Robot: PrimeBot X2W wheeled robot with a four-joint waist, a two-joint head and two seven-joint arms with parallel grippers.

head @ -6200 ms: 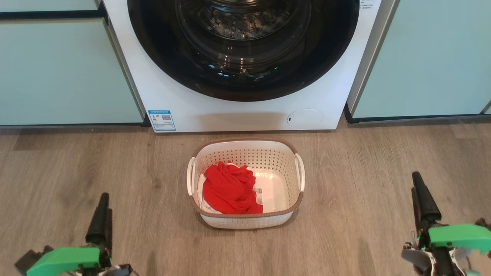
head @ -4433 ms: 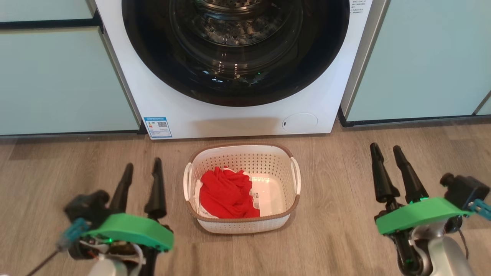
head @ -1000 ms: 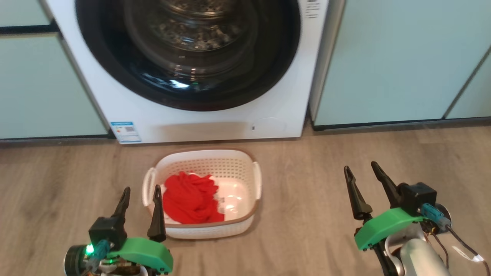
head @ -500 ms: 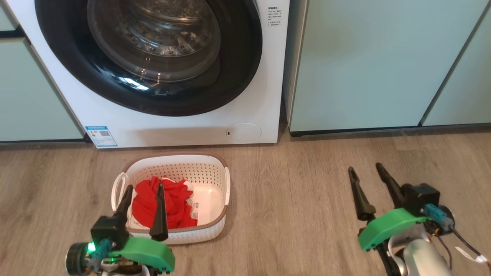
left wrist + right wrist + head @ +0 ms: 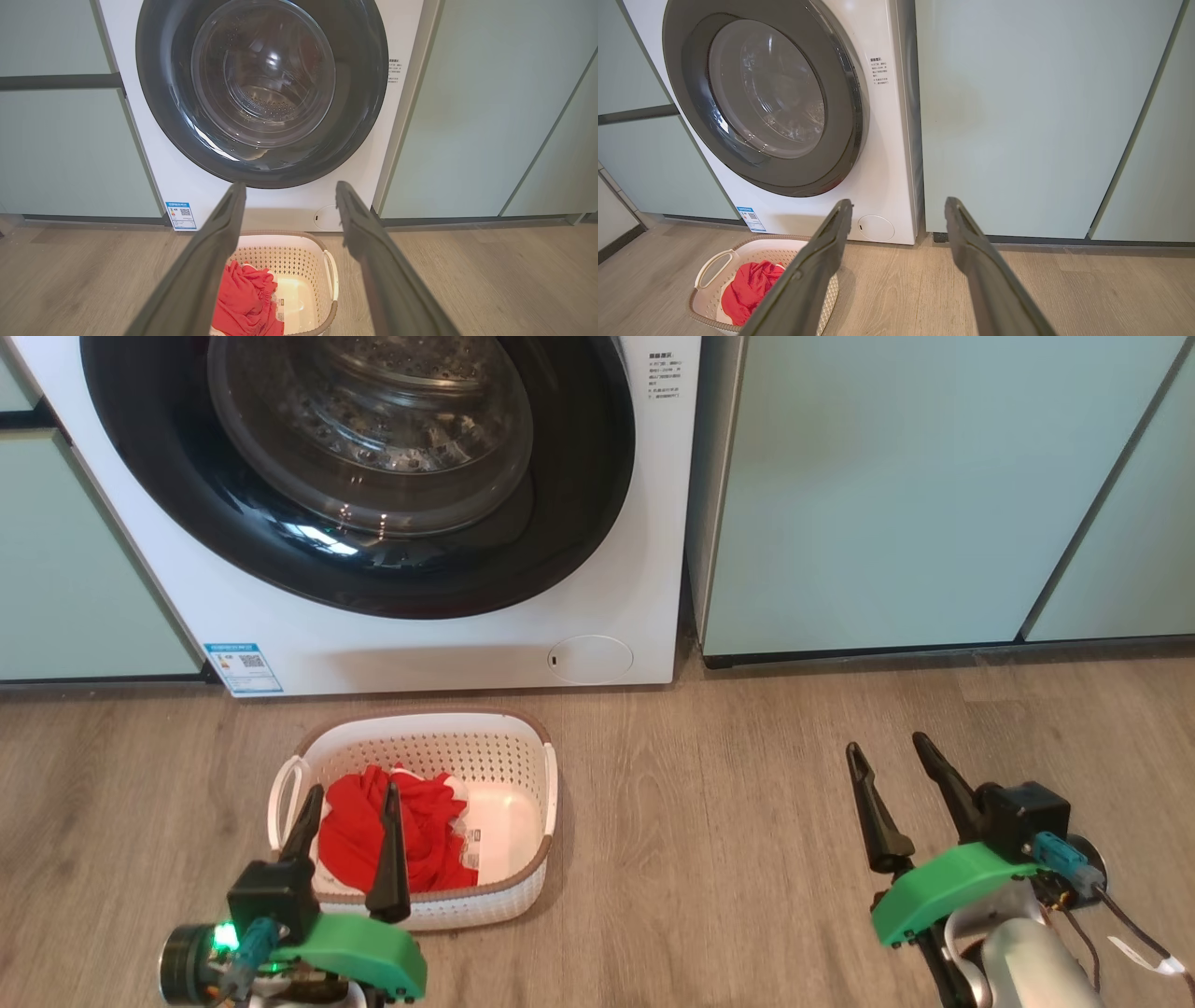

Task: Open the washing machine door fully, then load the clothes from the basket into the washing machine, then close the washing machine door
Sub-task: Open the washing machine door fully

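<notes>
The washing machine stands at the upper left, and its round black-rimmed door lies shut against its front. On the floor before it sits the white basket with the red clothes in its left half. My left gripper hovers open over the basket's near left corner, its fingers apart above the red cloth. My right gripper is open over bare floor, well right of the basket. Along the left wrist's open gripper I see the door and basket. The right gripper points at the machine's right edge.
Pale green cabinet panels flank the machine on both sides. A round filter cover and a blue label sit low on the machine's front. Wood-look floor spreads between the basket and my right gripper.
Earlier the head camera swung right, so machine and basket slid left in the picture. In the last half second almost nothing moved. Both grippers stay open.
</notes>
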